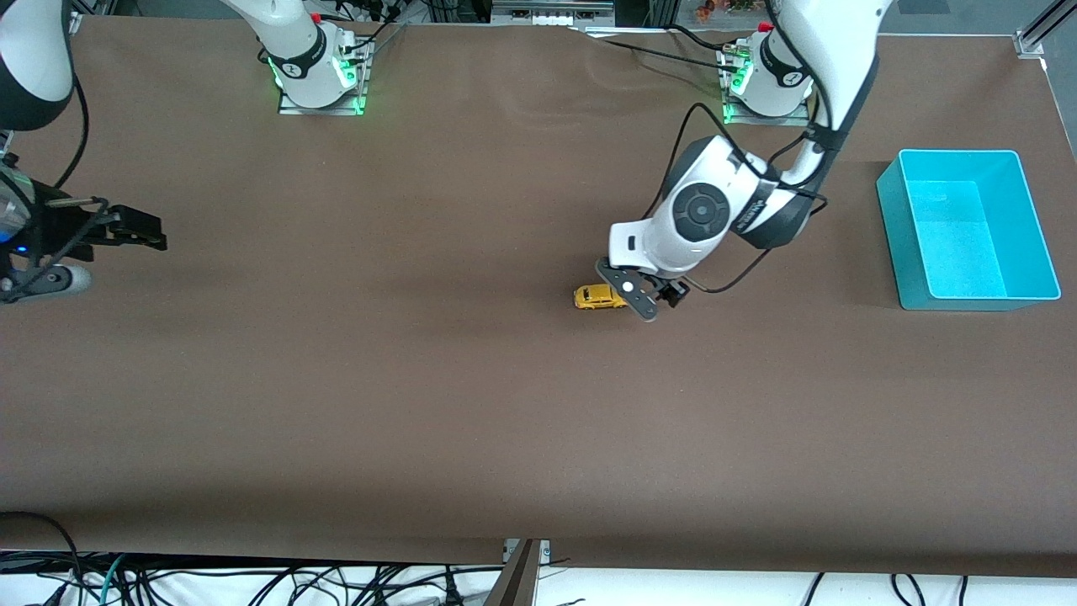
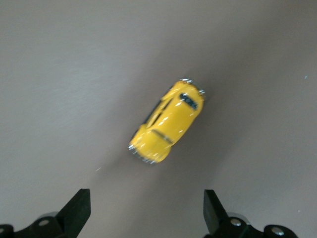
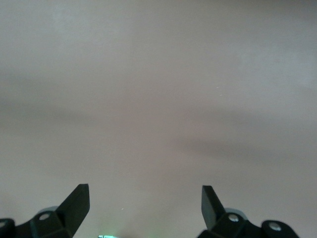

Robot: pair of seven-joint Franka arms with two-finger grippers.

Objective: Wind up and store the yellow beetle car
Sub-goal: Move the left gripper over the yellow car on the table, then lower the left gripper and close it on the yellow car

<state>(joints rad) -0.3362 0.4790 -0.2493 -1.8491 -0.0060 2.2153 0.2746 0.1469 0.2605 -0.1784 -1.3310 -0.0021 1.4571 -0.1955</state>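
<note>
Your left claw [image 1: 652, 296] hovers with fingers spread wide just beside the yellow beetle car [image 1: 599, 296], which sits on its wheels on the brown tabletop [image 1: 421, 379] near the middle. Only the left wrist view shows the car [image 2: 167, 121] lying clear of both fingertips [image 2: 77, 208], untouched. Your right claw [image 3: 143, 208] waits, spread wide, over bare tabletop at its own end. The teal bin [image 1: 1026, 210] at the left arm's end holds nothing.

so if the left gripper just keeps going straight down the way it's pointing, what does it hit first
Probably the bare table. The left gripper is open and points down; the yellow beetle car lies ahead of its fingertips rather than between them, though depth is hard to judge.
</note>
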